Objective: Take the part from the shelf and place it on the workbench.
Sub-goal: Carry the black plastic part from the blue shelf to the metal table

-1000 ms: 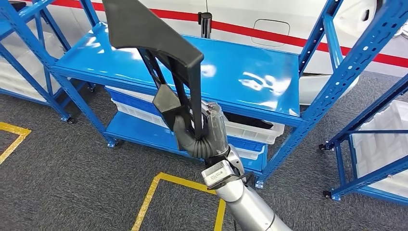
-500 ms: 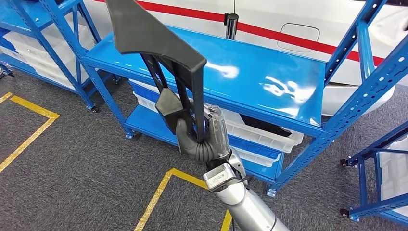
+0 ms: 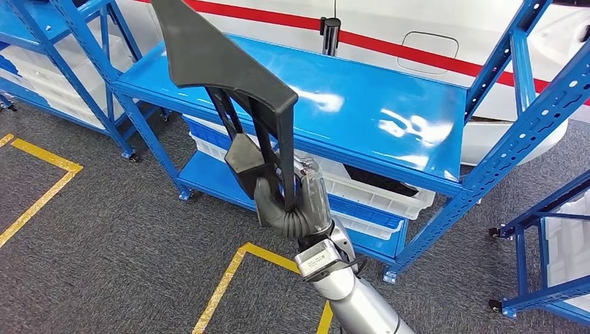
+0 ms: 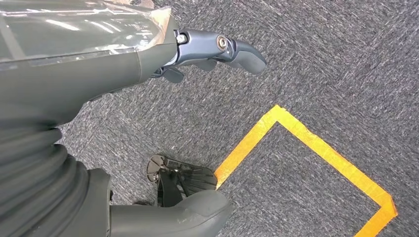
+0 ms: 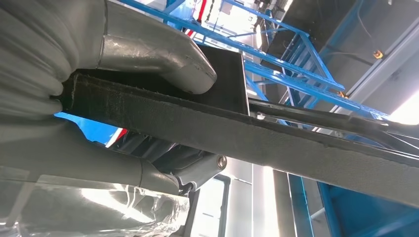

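Hiding fingers (image 3: 296, 209) — part (image 3: 229, 73) top cropped

Matt black plastic part (image 3: 229, 76), rough-grained along its edge, gripped above the glossy blue painted-metal shelf (image 3: 389, 111) by the right hand (image 3: 289, 202) of smooth grey rubbery finish with a clear film cover; beneath the shelf, white plastic bins (image 3: 376, 195) and coarse grey carpet (image 3: 104, 264).

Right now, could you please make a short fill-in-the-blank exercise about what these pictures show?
1. The black part is held by the robot's ____ hand.
2. The left hand hangs over grey carpet marked with ____ tape.
3. The shelf behind the part is painted ____.
4. On the lowest level lie ____ bins.

Missing words: right; yellow; blue; white
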`<state>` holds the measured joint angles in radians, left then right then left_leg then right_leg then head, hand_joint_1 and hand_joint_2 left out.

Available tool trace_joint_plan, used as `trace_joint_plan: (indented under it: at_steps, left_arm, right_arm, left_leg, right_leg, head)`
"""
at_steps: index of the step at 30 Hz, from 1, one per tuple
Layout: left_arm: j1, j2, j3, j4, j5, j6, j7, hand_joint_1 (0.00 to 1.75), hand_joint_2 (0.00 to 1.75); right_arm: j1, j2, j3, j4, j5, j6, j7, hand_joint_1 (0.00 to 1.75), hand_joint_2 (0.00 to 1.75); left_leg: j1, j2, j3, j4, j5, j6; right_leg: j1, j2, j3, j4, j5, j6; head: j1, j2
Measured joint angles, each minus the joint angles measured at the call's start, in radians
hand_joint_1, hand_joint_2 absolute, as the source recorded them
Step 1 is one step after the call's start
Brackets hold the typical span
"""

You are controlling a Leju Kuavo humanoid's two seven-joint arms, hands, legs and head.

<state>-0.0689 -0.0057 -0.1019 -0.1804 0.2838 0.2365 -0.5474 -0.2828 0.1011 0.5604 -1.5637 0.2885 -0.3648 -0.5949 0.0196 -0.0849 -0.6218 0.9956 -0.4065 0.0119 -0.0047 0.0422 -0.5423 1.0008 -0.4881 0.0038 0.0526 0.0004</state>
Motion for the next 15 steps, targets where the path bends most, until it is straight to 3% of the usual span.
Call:
trace_joint_plan:
  at_steps: [9, 12, 15]
  left_arm:
    - [0.000, 0.000, 0.001, 0.000, 0.000, -0.001, 0.001, 0.00, 1.75]
    - [0.000, 0.002, 0.001, 0.000, 0.001, -0.003, 0.002, 0.00, 1.75]
    - [0.000, 0.000, 0.001, 0.000, -0.001, -0.007, 0.003, 0.00, 1.75]
  right_arm:
    - [0.004, 0.000, 0.000, 0.000, 0.000, 0.000, -0.002, 1.75, 1.75]
    - [0.009, 0.001, 0.000, -0.002, 0.000, 0.000, -0.002, 1.75, 1.75]
    - [0.014, 0.005, -0.001, -0.015, 0.005, 0.000, -0.003, 1.75, 1.75]
  left_leg:
    - [-0.004, 0.000, -0.004, 0.006, -0.001, 0.001]
    - [-0.007, 0.000, -0.009, 0.014, -0.004, 0.014]
    - [-0.003, 0.001, 0.005, -0.014, 0.010, 0.028]
  right_leg:
    - [-0.004, 0.000, 0.000, -0.001, 0.001, 0.001]
    - [-0.013, 0.000, 0.001, -0.005, 0.003, 0.007]
    - [-0.006, -0.011, -0.009, 0.012, -0.010, 0.010]
  head:
    - [0.000, 0.000]
    - [0.000, 0.000]
    - [0.001, 0.000]
